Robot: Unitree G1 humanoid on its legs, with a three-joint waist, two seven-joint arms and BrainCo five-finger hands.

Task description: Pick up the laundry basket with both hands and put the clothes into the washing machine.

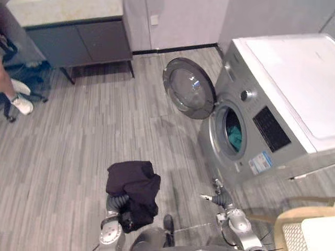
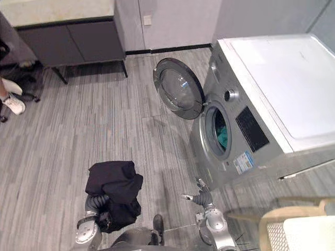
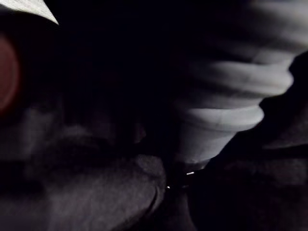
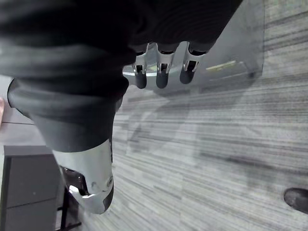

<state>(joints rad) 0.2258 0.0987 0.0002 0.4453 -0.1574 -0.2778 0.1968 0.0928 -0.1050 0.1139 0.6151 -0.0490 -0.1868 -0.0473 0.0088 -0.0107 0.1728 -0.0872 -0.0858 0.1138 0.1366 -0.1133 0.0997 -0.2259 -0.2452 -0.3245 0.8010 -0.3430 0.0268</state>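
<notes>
A black garment [image 1: 133, 188] hangs draped over my left hand, low in the eye views and left of centre; the cloth hides the hand and darkens the left wrist view [image 3: 96, 192]. My right hand [image 1: 220, 197] hovers above the floor just in front of the silver washing machine [image 1: 272, 104], fingers [image 4: 161, 72] straight and holding nothing. The machine's round door [image 1: 189, 88] stands swung open to the left. Teal cloth [image 1: 235, 137] lies inside the drum. A beige mesh-walled basket [image 1: 285, 230] sits at the lower right, beside my right arm.
A dark cabinet [image 1: 78, 36] with a light top stands against the far wall at the left. A person's leg and white shoe [image 1: 21, 104] show at the left edge by a chair base [image 1: 34, 78]. Grey plank floor [image 1: 104, 130] stretches between.
</notes>
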